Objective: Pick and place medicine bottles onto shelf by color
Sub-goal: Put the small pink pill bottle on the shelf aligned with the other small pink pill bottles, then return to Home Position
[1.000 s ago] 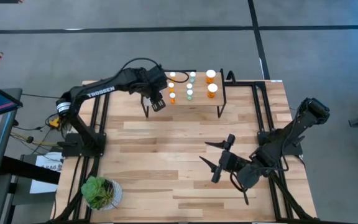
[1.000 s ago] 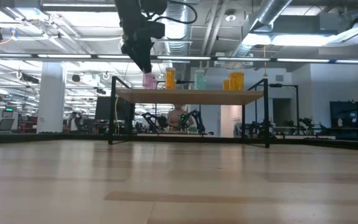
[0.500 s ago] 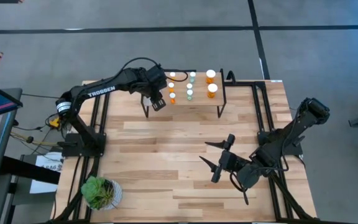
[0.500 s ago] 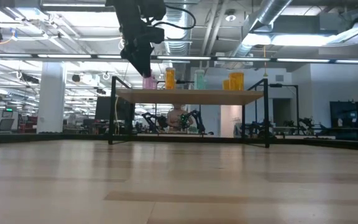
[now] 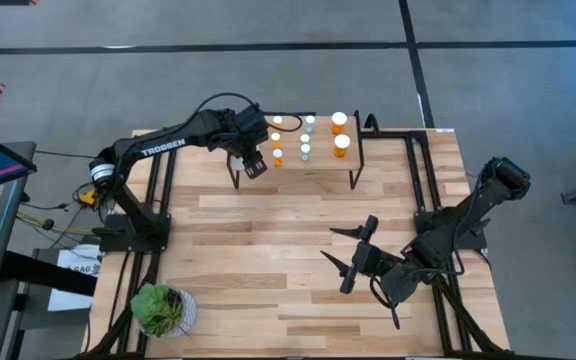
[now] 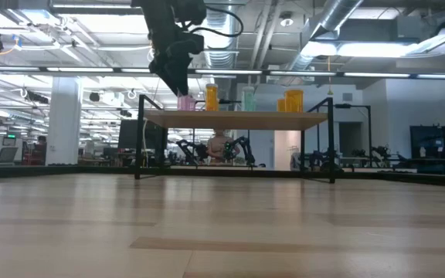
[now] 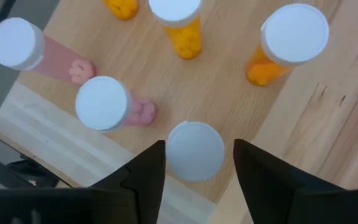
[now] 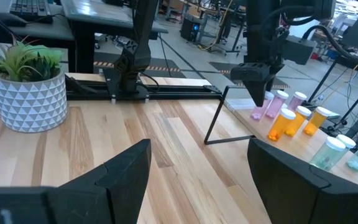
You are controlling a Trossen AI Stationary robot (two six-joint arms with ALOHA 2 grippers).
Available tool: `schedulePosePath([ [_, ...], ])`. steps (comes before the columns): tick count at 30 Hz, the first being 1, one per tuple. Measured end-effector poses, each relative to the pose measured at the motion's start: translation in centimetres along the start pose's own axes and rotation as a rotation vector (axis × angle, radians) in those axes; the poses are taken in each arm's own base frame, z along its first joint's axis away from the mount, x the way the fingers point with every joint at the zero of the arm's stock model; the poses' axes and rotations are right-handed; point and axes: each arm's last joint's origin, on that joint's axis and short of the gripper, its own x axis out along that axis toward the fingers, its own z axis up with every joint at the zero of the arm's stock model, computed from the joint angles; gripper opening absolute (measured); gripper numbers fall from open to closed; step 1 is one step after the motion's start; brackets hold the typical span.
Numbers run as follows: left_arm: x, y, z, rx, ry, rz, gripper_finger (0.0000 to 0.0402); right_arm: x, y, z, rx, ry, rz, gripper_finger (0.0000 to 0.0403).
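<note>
The shelf (image 5: 318, 160) stands at the table's far edge, and its plank also shows in the low view (image 6: 238, 117). Orange (image 5: 276, 155), pale green (image 5: 305, 150) and wider orange (image 5: 342, 143) bottles stand on it. My left gripper (image 5: 252, 160) is open above the shelf's left end. In the left wrist view its fingers (image 7: 199, 146) stand on either side of a white cap (image 7: 196, 151), a little above that bottle (image 6: 185, 102). Two pink bottles (image 7: 102, 102) (image 7: 17, 42) stand beside it. My right gripper (image 5: 353, 258) is open and empty over the table's near right part.
A green potted plant (image 5: 163, 308) in a white pot stands at the table's near left corner and also shows in the right wrist view (image 8: 27, 87). Black frame rails run along the table's left and right sides. Bare tabletop lies between the shelf and my right gripper.
My left gripper has opened a little above the pink bottle at the shelf's left end. The bottle stays upright on the shelf.
</note>
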Motion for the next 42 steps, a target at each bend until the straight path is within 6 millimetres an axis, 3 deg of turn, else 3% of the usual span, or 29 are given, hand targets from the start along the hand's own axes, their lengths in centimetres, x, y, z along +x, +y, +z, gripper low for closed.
schedulePosePath([
  [6,-1.2,0.1,-0.3,0.000,-0.021,0.021,0.0181,0.2,-0.1,0.0,0.005,0.000,-0.006,0.0290],
  [10,-3.1,0.2,-0.8,-0.004,-0.066,0.023,0.0181,0.2,-0.1,0.0,0.007,-0.001,-0.005,0.0290],
  [19,-10.2,0.5,-3.2,-0.012,-0.266,-0.031,0.0180,0.2,-0.1,0.0,0.005,-0.001,-0.005,0.0290],
  [27,-16.6,-2.0,-6.9,0.058,-0.526,-0.136,0.0147,0.4,-0.2,0.0,0.042,0.002,-0.015,0.0290],
  [33,-17.9,-4.5,-10.6,0.130,-0.760,-0.244,0.0112,0.6,-0.2,0.0,0.056,0.016,0.034,0.0290],
  [42,-17.1,-5.6,-14.5,0.151,-0.959,-0.320,0.0085,0.7,-0.3,0.3,0.050,0.017,0.079,0.0290],
])
